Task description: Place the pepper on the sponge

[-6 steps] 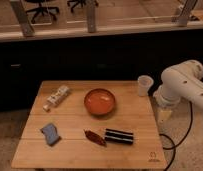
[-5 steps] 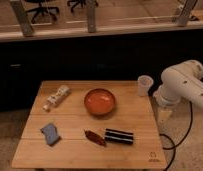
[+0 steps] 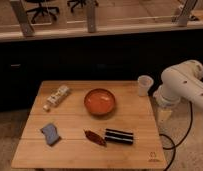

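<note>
Holdings, left to right, on a wooden table (image 3: pixel 70 150):

1. Sponge (image 3: pixel 51 133): blue-grey pad lying flat near the left front, top face bare. No label.
2. White patterned bottle (image 3: pixel 57 95): at the left rear, lying at a slant. Its print is too small to read.
3. Pepper (image 3: pixel 95 137): dark red and slender, lying flat on the wood at centre front. It is apart from the sponge and to its right, with open table between them.
4. Orange bowl (image 3: pixel 100 101): behind the pepper, unmarked.
5. Black striped block (image 3: pixel 119 136): just beside the pepper's right end. No lettering can be made out.
6. White cup (image 3: pixel 144 85): upright at the right rear edge, plain.
7. Small mark (image 3: pixel 153 155): on the table's right front corner, not legible.
8. Gripper (image 3: pixel 164 116): hanging off the table's right edge below the white arm (image 3: pixel 182 85), well apart from the pepper. How far open it stands cannot be told. It does not hold the pepper, which lies on the table.

Handling note (judgement): the pepper lies off the sponge, so it is left to be picked up and carried left. Descend from above and grip across its narrow width near the middle. Stay off the block beside it and keep the wrist forward of the bowl. Let go low over the pad's centre, since a glossy, rounded chili may roll off a small soft top
</note>
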### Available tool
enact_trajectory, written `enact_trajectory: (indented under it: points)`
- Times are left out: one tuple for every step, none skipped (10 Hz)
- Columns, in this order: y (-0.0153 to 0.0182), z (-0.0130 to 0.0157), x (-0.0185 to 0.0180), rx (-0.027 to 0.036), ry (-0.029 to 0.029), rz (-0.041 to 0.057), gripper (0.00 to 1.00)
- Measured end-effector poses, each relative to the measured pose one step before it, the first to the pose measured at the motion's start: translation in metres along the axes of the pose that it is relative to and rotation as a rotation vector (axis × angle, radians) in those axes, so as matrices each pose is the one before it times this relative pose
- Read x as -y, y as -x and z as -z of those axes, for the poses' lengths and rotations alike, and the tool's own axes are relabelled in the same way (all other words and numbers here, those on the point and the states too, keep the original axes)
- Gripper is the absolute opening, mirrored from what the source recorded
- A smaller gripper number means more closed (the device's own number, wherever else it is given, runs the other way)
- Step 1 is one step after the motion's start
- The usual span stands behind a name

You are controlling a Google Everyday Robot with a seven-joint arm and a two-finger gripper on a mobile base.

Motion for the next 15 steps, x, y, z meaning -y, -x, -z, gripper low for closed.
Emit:
enact_trajectory:
  points:
    - [-0.00001, 0.0, -0.00001, 0.0, 0.0, -0.00002, 0.8]
    - [0.00001, -0.00001, 0.0, 0.00001, 0.0, 0.00005, 0.8]
    - [0.00002, -0.00002, -0.00001, 0.00002, 0.00003, 0.00003, 0.8]
    - [0.0, 0.00004, 0.00002, 0.0, -0.00007, -0.00008, 0.8]
    - [-0.00002, -0.00003, -0.00001, -0.00003, 0.00004, 0.00002, 0.8]
    - [0.00001, -0.00001, 0.0, 0.00002, 0.00002, 0.00004, 0.8]
    - [-0.00001, 0.00001, 0.0, 0.0, -0.00001, -0.00005, 0.8]
    - [0.0, -0.00001, -0.00001, 0.0, 0.00002, 0.00002, 0.8]
    - [-0.00001, 0.00002, 0.00002, -0.00004, -0.00008, 0.0, 0.8]
    - [0.00003, -0.00004, -0.00002, 0.00009, 0.00009, 0.0, 0.78]
    - [-0.00004, 0.00002, 0.0, -0.00005, -0.00004, -0.00009, 0.71]
    - [0.00002, -0.00002, -0.00001, 0.00001, 0.00005, 0.00006, 0.63]
    - [0.0, 0.0, 0.00001, -0.00001, -0.00001, -0.00001, 0.56]
    - [-0.00001, 0.00004, 0.0, -0.00003, -0.00003, -0.00002, 0.55]
    - [-0.00001, -0.00003, 0.00001, -0.00002, -0.00001, 0.0, 0.52]
